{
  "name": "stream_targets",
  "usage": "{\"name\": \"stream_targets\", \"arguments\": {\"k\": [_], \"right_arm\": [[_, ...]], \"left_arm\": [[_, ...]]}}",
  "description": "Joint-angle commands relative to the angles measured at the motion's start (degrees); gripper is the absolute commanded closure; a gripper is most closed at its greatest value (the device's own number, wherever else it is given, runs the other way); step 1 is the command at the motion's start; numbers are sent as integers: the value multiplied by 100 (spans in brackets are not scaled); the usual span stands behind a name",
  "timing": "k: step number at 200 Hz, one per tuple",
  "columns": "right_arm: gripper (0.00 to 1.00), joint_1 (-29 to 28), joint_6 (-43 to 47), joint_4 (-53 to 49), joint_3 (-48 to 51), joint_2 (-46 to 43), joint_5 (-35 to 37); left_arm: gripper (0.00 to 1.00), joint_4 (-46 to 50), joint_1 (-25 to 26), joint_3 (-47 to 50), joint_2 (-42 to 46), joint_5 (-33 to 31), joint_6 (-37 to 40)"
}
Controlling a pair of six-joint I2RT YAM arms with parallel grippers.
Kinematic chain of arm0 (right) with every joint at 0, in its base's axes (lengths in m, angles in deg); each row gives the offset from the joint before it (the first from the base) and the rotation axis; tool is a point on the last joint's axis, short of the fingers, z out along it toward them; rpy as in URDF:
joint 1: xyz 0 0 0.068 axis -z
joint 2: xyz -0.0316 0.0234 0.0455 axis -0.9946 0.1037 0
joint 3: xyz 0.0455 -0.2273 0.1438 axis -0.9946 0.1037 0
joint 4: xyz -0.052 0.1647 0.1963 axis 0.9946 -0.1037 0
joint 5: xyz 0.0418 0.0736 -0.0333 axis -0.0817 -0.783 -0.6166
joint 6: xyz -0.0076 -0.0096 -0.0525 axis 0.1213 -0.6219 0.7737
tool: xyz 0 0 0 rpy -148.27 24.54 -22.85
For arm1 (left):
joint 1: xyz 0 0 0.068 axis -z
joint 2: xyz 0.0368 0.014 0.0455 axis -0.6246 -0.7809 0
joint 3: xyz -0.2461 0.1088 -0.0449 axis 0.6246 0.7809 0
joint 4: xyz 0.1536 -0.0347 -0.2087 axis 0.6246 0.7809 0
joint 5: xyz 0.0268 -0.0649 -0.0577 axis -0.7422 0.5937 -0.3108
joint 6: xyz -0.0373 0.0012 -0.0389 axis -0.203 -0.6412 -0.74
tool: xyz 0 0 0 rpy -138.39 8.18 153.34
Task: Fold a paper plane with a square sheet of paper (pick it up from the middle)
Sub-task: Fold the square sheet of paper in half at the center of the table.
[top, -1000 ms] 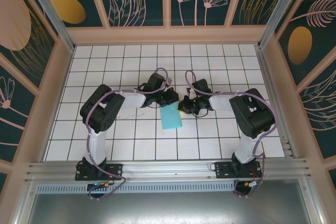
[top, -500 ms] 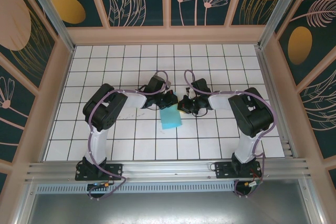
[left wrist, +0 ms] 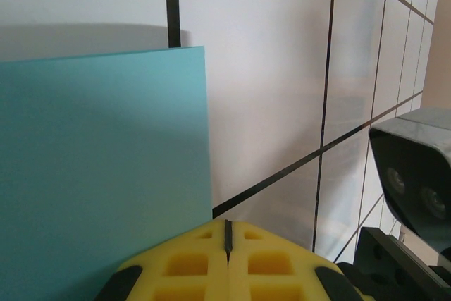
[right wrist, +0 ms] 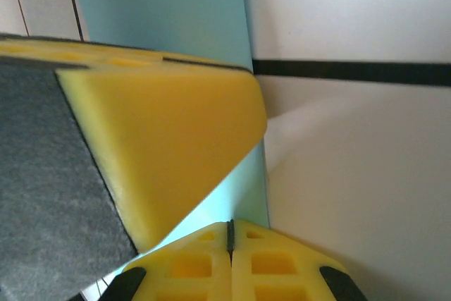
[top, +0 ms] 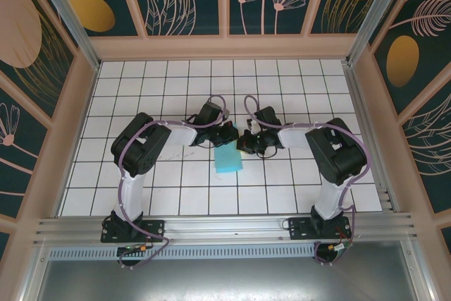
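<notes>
The turquoise paper (top: 229, 160) lies flat on the white tiled surface (top: 176, 181), with its far edge right at the tips of both hands. The left hand (top: 230, 137) and the right hand (top: 244, 144) are each pinched fully together. Their yellow tips sit close beside one another, low over that edge.

Bright, even light falls from above on the white counter (top: 176, 195). In the overhead view the arms throw only faint, short shadows, and the picture stays sharp. In the left wrist view the left fingers (left wrist: 184, 262) are fairly sharp. The turquoise paper (left wrist: 106, 174) ahead of them is crisp, with a pale grey shadow beyond its far edge and a mild sheen on the tiles to the fingers' right. In the right wrist view the right fingers (right wrist: 184, 267) are fairly clear, with a yellow finger of the left hand just above them.
</notes>
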Motion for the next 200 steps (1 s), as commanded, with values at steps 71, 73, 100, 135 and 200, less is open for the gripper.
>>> {"name": "stream_targets", "arguments": {"k": [71,73,100,135,200], "right_arm": [[100,-487,33,-972,1302,-1203,-138],[100,-483,26,-975,1323,-1222,-131],[100,-435,58,-1056,1347,-1434,-9],[100,-201,45,-814,836,-1706,-49],[100,-154,0,-275,156,-809,52]], "left_arm": [[100,769,13,320,-212,-685,-25],[100,769,17,315,-208,-683,-24],[100,690,10,305,-139,-631,23],[100,599,9,75,55,-355,170],[100,511,9,-111,715,-414,146]]}}
